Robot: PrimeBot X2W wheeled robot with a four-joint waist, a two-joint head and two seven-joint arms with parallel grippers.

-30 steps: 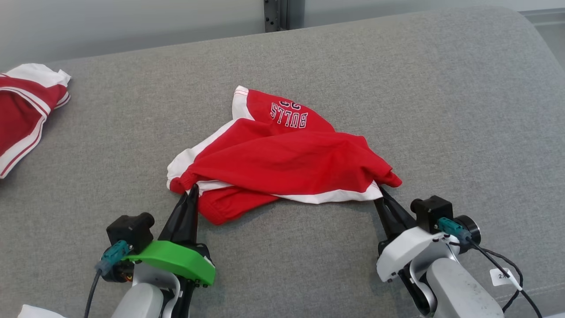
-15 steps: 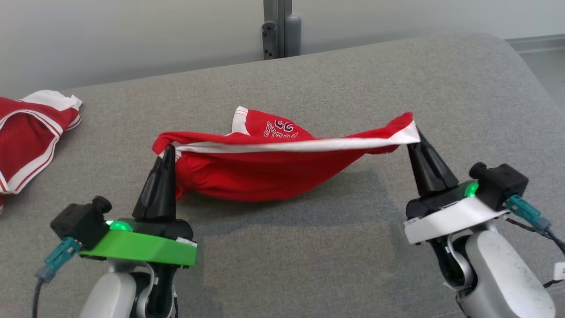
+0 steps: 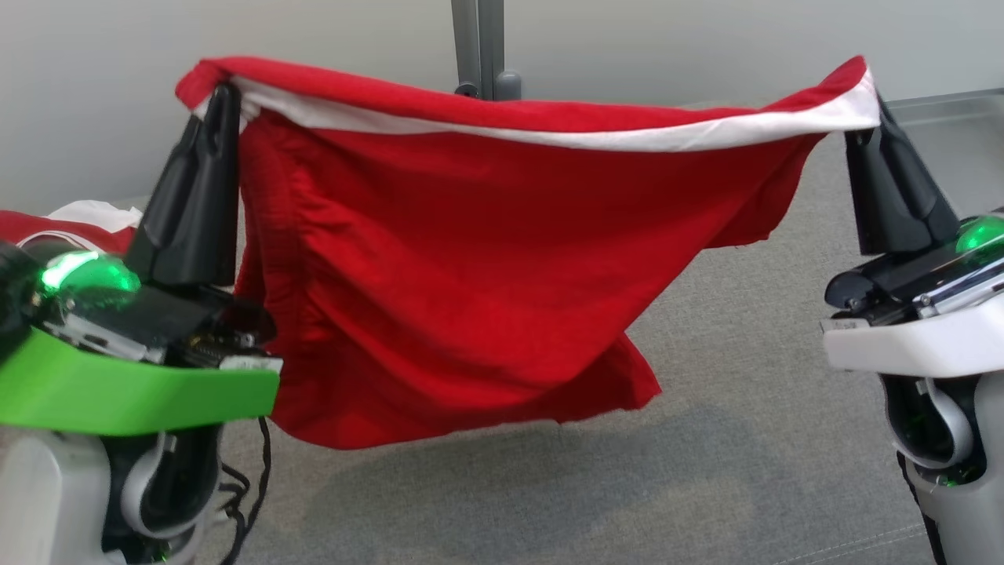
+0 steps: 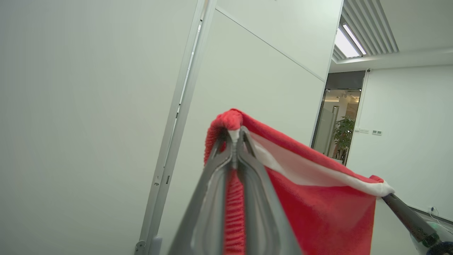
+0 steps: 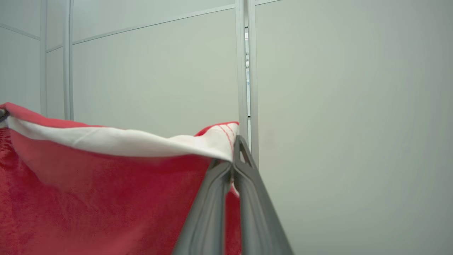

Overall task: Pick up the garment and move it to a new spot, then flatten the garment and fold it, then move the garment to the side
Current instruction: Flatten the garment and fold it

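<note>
The left fingers [image 3: 192,212] are pressed together on one top corner of the garment [image 3: 471,275]. The left wrist view shows red ribbed cloth pinched between them [image 4: 212,202] and bunched over their tips. The right fingers [image 3: 894,196] are likewise closed on the opposite top corner, and in the right wrist view they [image 5: 254,212] clamp the end of the white band [image 5: 124,141].

Between the two grips the garment hangs in the air in front of the grey post [image 3: 478,47], its top edge stretched nearly taut from left of the post to right of it. It is bright red, with the white band [image 3: 627,137] running under a red hem along the top. The cloth falls in soft diagonal folds. It hangs deepest below and left of the post and cuts up short towards the right corner.

Its lower edge is clear of the grey fabric surface [image 3: 745,353], which stretches out from the foot of the post. Far left of the post, another red-and-white piece of clothing [image 3: 86,213] lies on that surface, partly hidden by the left arm's green cover [image 3: 133,392].
</note>
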